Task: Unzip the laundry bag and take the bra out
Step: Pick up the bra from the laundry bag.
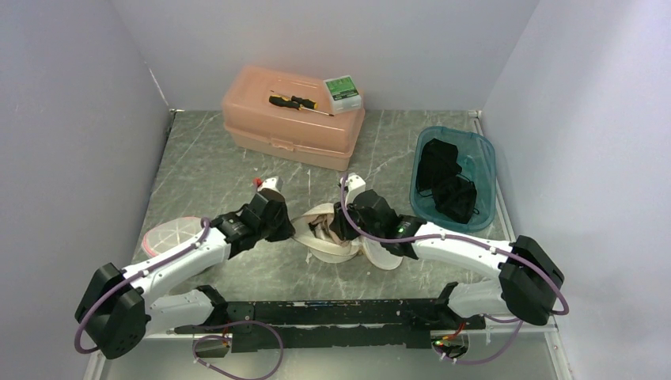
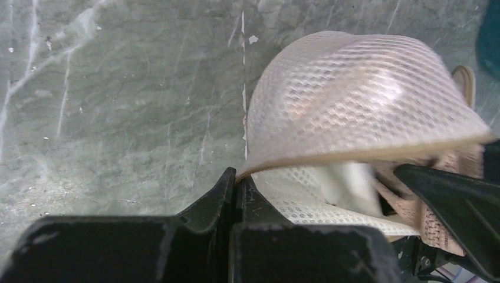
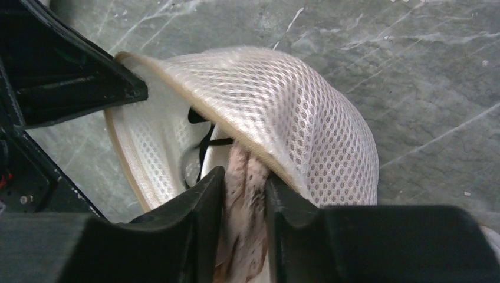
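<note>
You have the laundry bag (image 1: 331, 252) mid-worktop (image 1: 206, 174), long axis left to right, mouth gaping upward, left pincer (image 2: 237, 180) clamped tight on its rim, right pincer (image 3: 244, 175) partly open around the bra (image 3: 240, 224).

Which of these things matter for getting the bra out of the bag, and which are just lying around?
In use: cream mesh laundry bag; pinkish-beige lace bra; left gripper; right gripper.
Lying about: peach plastic toolbox; black-and-yellow screwdriver; green-and-white small box; teal plastic bin; black items; round pink-rimmed disc.
</note>
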You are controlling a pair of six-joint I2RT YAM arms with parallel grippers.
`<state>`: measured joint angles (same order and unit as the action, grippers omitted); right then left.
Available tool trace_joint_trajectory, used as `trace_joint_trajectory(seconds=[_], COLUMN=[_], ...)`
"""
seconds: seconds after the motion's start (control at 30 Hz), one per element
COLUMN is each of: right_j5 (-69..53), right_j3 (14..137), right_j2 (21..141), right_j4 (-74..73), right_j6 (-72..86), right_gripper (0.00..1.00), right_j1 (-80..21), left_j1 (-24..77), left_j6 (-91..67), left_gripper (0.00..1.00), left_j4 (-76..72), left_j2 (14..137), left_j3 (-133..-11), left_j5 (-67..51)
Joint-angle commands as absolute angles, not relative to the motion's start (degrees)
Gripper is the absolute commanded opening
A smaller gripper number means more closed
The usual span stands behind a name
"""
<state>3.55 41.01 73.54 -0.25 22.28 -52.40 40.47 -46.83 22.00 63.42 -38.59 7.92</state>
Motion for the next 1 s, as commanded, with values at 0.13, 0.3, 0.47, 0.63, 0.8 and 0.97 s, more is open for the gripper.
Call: trace_joint_trajectory(seconds=[0.13,0.3,0.47,0.63,0.8,0.97], right_j5=[3.9,3.0,1.8,1.1,3.0,8.6], right_j3=[42.3,43.1,44.6,44.9,46.8,56.8], right_j2=[72.7,74.6,76.3,75.2,72.7,79.1], right_j4=[2.3,2.3,1.1,1.1,-0.9,-14.3], right_j6=[23.9,24.3,24.1,24.3,24.0,23.1], right_gripper=[0.45,0.48,0.60,0.67,0.67,0.63], right_j1=[-51.9,-51.9,-51.9,-52.2,-53.4,-55.6], left_j1=[40.4,40.4,40.4,40.4,40.4,40.4], left_j6=[-47.3,-47.4,-47.7,-47.6,-47.8,-47.7], left_gripper=[0.03,0.03,0.03,0.03,0.03,0.03], left_j4=[18.7,18.1,17.6,17.6,17.5,17.4], left_j2=[64.1,64.3,64.5,64.5,64.6,64.6], left_j3=[-38.5,-37.9,-37.7,-37.6,-37.6,-37.8], left_j5=[5.4,4.5,4.1,4.0,3.8,3.8])
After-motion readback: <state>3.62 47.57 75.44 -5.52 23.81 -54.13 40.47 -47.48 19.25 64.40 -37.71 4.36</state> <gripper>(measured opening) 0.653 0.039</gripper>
